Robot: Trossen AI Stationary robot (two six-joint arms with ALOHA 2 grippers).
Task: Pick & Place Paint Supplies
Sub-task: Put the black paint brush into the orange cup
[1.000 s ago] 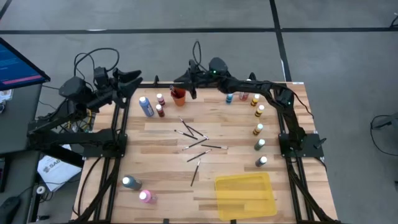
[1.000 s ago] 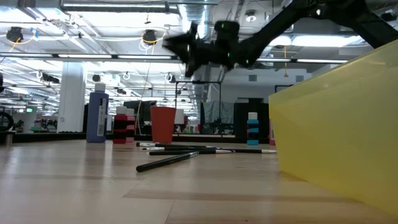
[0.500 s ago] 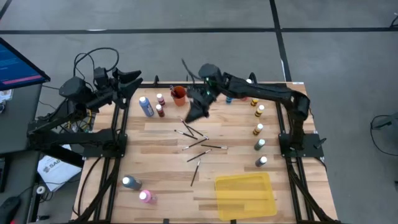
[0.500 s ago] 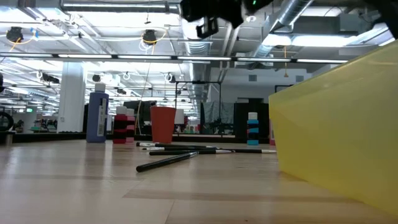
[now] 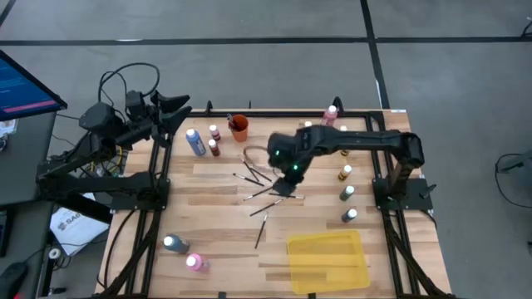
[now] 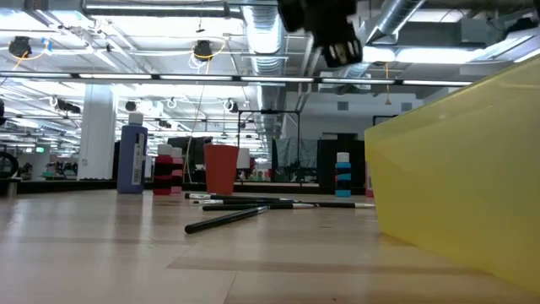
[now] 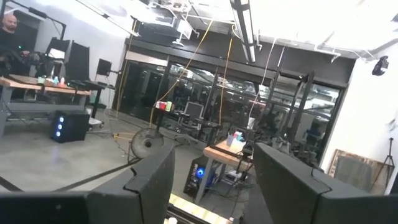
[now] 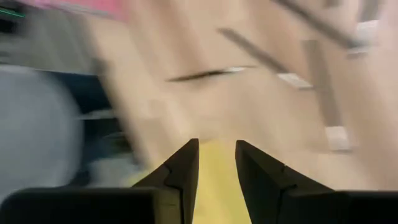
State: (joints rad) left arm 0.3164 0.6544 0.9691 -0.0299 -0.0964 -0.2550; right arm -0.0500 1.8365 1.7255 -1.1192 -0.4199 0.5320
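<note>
Two fingers of our right gripper (image 5: pixel 283 188) stand slightly apart and empty, above the scattered paintbrushes (image 5: pixel 264 191) at mid-table. We judge a misaligned descent could nudge the crossed brushes or pinch two together. Our right arm reaches in from the table's right edge, wrist angled down. Our left gripper (image 5: pixel 177 106) waits off the far-left corner, fingers apart.

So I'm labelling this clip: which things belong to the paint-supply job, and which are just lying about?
Job:
- paintbrushes scattered mid-table
- paint bottles along the right edge
- blue bottle at the back left
- right hand over the brushes

Lying about:
- orange cup
- yellow tray
- left hand, parked off the table's back-left corner
</note>
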